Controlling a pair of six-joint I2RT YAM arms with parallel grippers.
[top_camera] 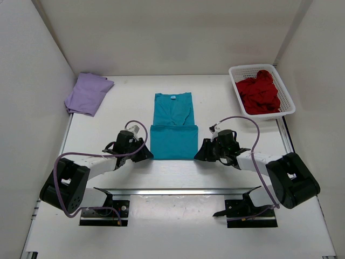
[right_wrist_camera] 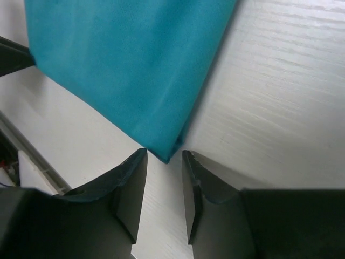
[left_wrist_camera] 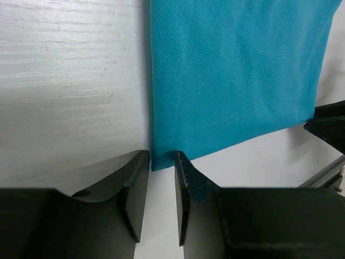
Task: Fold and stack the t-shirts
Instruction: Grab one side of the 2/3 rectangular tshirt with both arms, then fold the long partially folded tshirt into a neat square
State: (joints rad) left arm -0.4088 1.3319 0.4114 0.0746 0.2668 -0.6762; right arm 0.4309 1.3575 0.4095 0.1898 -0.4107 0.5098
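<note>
Where three t-shirts [top_camera: 88,93] [top_camera: 172,132] [top_camera: 260,93] lie, one (red) seems crumpled.

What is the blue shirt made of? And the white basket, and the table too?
The teal shirt looks like soft, matte knit fabric: up close it shows tiny mesh-like dimples. The basket looks like white plastic, moulded as a lattice of holes. The table shows wood-grain lines in a white finish; real wood or printed laminate, I cannot tell.
</note>
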